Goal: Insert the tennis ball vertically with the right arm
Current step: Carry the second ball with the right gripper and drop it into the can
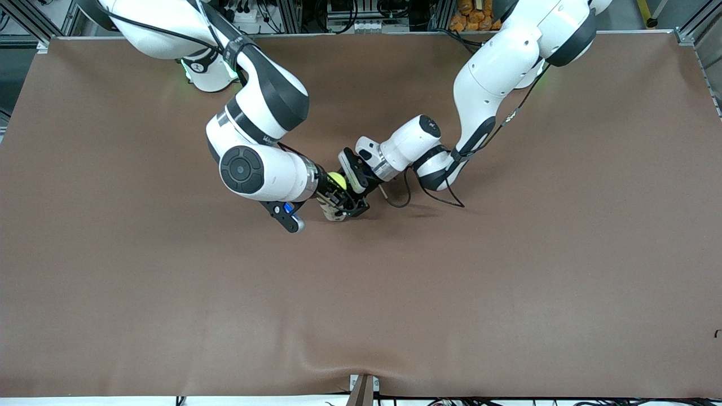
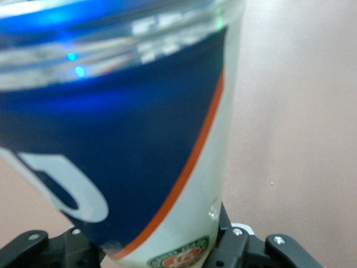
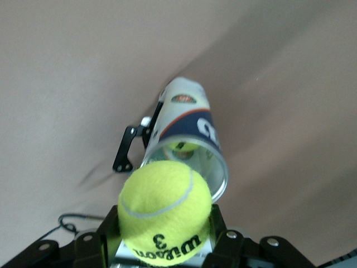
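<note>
1. Right now the right gripper is closed on a yellow Wilson tennis ball, which sits between its fingers directly over the open mouth of a tennis ball can

2. Seen from the right wrist, the ball carries the number 3 and the maker's name, and it covers part of the can's clear rim; a second yellow ball shows deep inside the can

3. In the front view the tennis ball shows only as a small yellow patch at about the 10 o'clock edge of the cluster where the two grippers meet, near the middle of the table

4. The left gripper is clamped on the can low on its body, near the base, holding it upright with the open mouth up

5. From the left wrist the can fills most of the view: a clear upper rim, a dark blue label with a white letter, an orange stripe and a white lower band with a round emblem, with the black left fingers pressed against the can's sides

6. The right arm comes from its base at about 11 o'clock of the table's centre and bends down to the can; the left arm comes from about 1 o'clock and reaches in low

7. A thin black cable loops on the brown table just under the left arm's wrist
</note>
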Robot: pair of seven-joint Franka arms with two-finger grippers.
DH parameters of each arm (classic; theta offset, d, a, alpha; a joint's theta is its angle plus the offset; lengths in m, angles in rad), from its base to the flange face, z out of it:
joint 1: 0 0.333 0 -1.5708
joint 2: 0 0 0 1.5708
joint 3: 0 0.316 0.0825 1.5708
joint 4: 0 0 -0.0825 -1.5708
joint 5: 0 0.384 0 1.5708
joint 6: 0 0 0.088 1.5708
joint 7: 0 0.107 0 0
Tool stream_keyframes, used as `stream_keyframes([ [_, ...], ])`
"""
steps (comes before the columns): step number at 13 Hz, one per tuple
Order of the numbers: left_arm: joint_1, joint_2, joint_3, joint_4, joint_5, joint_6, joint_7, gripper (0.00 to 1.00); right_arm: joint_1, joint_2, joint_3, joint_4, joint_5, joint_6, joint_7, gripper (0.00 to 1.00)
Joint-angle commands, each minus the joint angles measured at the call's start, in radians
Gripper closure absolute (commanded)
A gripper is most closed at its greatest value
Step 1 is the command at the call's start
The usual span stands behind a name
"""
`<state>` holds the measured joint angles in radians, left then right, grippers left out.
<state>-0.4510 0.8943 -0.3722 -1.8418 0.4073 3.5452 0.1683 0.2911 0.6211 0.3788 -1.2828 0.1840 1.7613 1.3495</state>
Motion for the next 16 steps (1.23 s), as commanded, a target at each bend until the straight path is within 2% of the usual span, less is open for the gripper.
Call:
stream_keyframes([
  [1, 0.000, -0.009, 0.004, -0.007, 0.015, 0.009, -0.001, 0.30, -0.015, -0.009, 0.002, -0.016, -0.021, 0.000, 0.005, 1.00],
  [3, 0.000, -0.009, 0.004, -0.007, 0.015, 0.009, -0.001, 0.30, -0.013, -0.004, 0.002, -0.036, -0.023, 0.009, 0.005, 0.97],
  [4, 0.000, -0.009, 0.004, -0.007, 0.015, 0.009, -0.001, 0.30, -0.009, -0.001, 0.002, -0.038, -0.029, 0.009, 0.006, 0.77],
  [5, 0.000, -0.009, 0.004, -0.007, 0.015, 0.009, -0.001, 0.30, -0.013, 0.003, 0.002, -0.038, -0.029, 0.009, 0.010, 0.32],
  [6, 0.000, -0.009, 0.004, -0.007, 0.015, 0.009, -0.001, 0.30, -0.009, 0.005, 0.002, -0.038, -0.029, 0.009, 0.013, 0.00],
  [13, 0.000, -0.009, 0.004, -0.007, 0.015, 0.009, -0.001, 0.30, -0.026, -0.009, 0.006, -0.023, -0.014, -0.011, 0.010, 0.00],
  [16, 0.001, -0.011, 0.004, -0.008, 0.015, 0.009, -0.001, 0.21, -0.069, -0.017, 0.005, 0.015, -0.024, -0.083, -0.003, 0.00],
])
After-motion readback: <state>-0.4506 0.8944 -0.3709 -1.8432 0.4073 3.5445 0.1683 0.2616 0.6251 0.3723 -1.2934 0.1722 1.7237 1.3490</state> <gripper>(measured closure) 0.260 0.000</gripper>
